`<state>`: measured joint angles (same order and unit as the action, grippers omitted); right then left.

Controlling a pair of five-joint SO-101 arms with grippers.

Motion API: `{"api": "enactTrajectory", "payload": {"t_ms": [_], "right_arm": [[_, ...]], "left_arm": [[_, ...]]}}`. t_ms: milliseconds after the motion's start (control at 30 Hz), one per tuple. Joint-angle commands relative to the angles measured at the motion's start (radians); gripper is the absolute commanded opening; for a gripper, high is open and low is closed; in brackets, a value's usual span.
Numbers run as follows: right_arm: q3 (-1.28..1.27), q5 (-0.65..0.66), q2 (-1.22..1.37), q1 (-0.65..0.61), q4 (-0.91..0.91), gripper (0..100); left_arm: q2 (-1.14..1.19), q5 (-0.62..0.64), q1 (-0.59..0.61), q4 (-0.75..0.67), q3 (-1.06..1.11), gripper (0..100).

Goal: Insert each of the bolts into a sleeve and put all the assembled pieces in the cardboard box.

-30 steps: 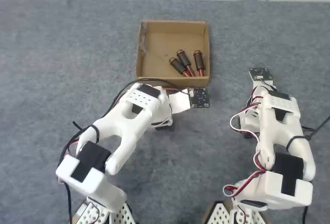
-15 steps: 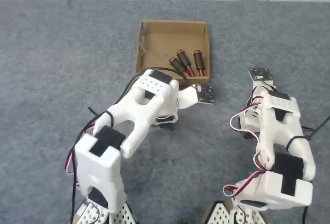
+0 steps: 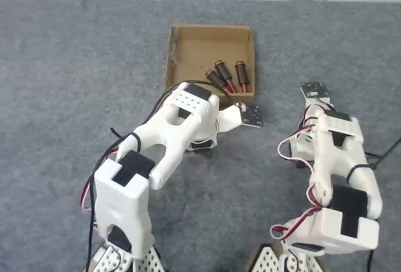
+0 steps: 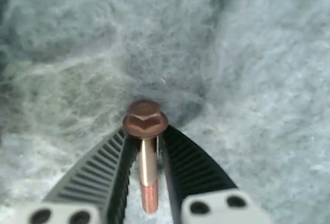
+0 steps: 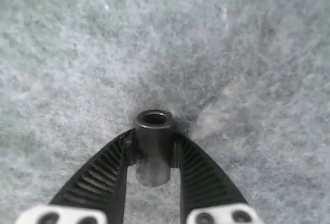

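1. Gripped in the left jaws, shut snug on the shank just below the flanged hex head: a copper-coloured bolt [image 4: 146, 131], threaded tip pointing back toward the wrist.
2. Pinched in the right jaws, closed on the barrel: a dark sleeve [image 5: 153, 131], open bore facing away from the wrist.
3. Held both over the grey tabletop [image 3: 62, 109], the bolt close to the front edge of the cardboard box [image 3: 170, 52], the sleeve off to its right side.
4. Counted three assembled pieces [image 3: 225, 76] already lying inside the box.
5. Judged the bolt light, stiff and smooth, likely to swivel if nipped at one spot; best taken mid-shank, thread left free.
6. Judged the sleeve rigid, round and slick; best squeezed across the barrel, bore kept clear.
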<state>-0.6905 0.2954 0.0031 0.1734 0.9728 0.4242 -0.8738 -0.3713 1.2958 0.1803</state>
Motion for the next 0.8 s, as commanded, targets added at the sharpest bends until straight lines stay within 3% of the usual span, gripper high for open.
{"api": "enactTrajectory", "payload": {"t_ms": [0, 167, 567, 767], "right_arm": [[0.002, 0.008, -0.047, -0.010, -0.008, 0.6], [0.003, 0.008, -0.045, -0.010, -0.010, 0.6], [0.003, -0.020, -0.042, -0.007, -0.010, 0.6], [0.003, -0.025, -0.042, -0.002, -0.010, 0.6]], "left_arm": [[-0.094, 0.015, 0.000, -0.012, 0.039, 1], [-0.181, 0.058, -0.044, -0.014, 0.140, 1], [-0.427, 0.535, -0.037, -0.261, 0.335, 1], [-0.565, 0.704, 0.066, -0.365, 0.437, 1]]}}
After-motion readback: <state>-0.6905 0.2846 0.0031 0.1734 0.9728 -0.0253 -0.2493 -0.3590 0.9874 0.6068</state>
